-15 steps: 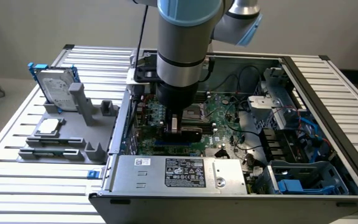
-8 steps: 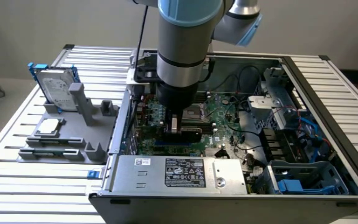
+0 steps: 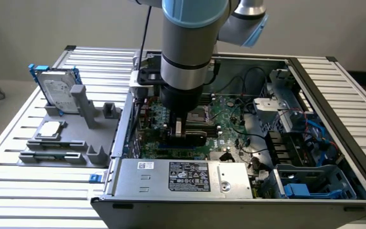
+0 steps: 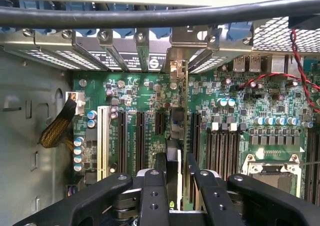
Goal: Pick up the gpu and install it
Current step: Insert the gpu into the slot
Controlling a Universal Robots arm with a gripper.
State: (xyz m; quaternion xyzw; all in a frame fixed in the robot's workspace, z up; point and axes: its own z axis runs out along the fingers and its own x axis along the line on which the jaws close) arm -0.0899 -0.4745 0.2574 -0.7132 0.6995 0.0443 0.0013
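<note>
Pickup judged complete: the end effector [image 4: 176,166] is down inside the open computer case [image 3: 335,95], and its fingers [image 4: 160,168] are pinching the gpu [image 4: 175,131] between them. The card stands upright, seen edge-on in the wrist view. It runs straight ahead of the end effector over the motherboard [image 4: 135,93], parallel to the black expansion slots [image 4: 140,138] just beside it. Its silver end bracket [image 4: 175,68] is at the far end from the end effector, up against the row of rear slot openings [image 4: 125,56].

Installation is judged under way. The card is lined up with a slot directly beneath the end effector, but the lower edge is hidden, so whether it is fully seated cannot be told. Outstanding items, as far as can be seen: confirmation of seating and release of the card.
</note>
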